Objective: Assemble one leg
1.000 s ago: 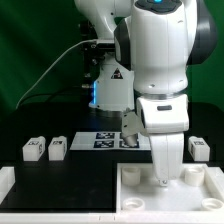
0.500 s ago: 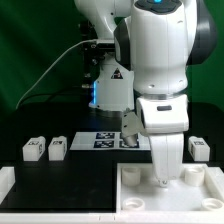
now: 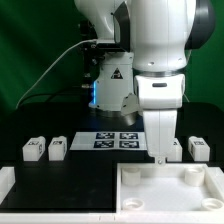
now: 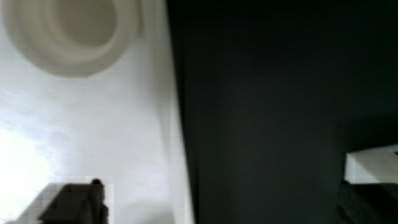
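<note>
Plainly, no leg is mounted yet. The nearest leg [image 3: 177, 148] lies on the black table [image 3: 90, 180] just beside the fingers, on the exterior view's right of them and partly hidden behind them. A second leg [image 3: 199, 149] lies a little farther out on that side. A third leg [image 3: 57, 149] and a fourth leg [image 3: 33, 150] sit well apart from the fingers on the exterior view's left. The gripper [image 3: 158, 157] hangs with its tips low over the far rim of the tabletop piece [image 3: 170, 200], whose round corner recess [image 4: 71, 35] shows empty in the wrist view. The fingers are spread, not pressed together. The exterior view shows them as one column, but the wrist view catches two dark fingertips [image 4: 71, 203]. The marker board [image 3: 115, 140] lies beyond the fingers, toward the exterior view's left. By my judgement the whole job remains: grasp a leg, carry it to a recess, seat it.
</note>
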Tool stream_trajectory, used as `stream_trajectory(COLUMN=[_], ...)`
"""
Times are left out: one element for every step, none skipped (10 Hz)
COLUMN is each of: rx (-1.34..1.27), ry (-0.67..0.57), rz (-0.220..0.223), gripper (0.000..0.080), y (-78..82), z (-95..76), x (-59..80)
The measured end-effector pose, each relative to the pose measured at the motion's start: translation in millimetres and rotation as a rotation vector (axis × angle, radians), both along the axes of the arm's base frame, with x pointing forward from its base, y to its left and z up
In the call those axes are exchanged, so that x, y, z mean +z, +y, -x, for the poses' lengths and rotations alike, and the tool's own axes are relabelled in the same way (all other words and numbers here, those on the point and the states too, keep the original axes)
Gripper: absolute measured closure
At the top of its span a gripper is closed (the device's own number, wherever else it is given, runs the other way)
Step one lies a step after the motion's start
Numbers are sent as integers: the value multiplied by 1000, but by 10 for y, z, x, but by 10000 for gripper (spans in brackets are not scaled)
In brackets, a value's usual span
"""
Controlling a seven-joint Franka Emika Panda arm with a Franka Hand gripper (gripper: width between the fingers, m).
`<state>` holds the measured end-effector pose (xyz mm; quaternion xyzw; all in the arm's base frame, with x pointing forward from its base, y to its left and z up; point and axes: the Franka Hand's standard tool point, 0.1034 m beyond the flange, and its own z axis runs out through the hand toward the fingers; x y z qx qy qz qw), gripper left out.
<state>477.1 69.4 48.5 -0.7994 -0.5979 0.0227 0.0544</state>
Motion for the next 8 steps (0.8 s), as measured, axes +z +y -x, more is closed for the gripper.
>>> stream_trajectory(rx=[-195,-361,-469,-680,-849,-888,-979,-1080], ry=[19,48,52,73,79,84,93,103], rz=[15,23,23,36,48,49,58,68], gripper=[150,150,150,150,150,150,150,150], y=[75,202,342,512,722,730,719,739], z=[113,254,365,441,430,433,431,436], x=[63,57,15,18,85,79,77,77])
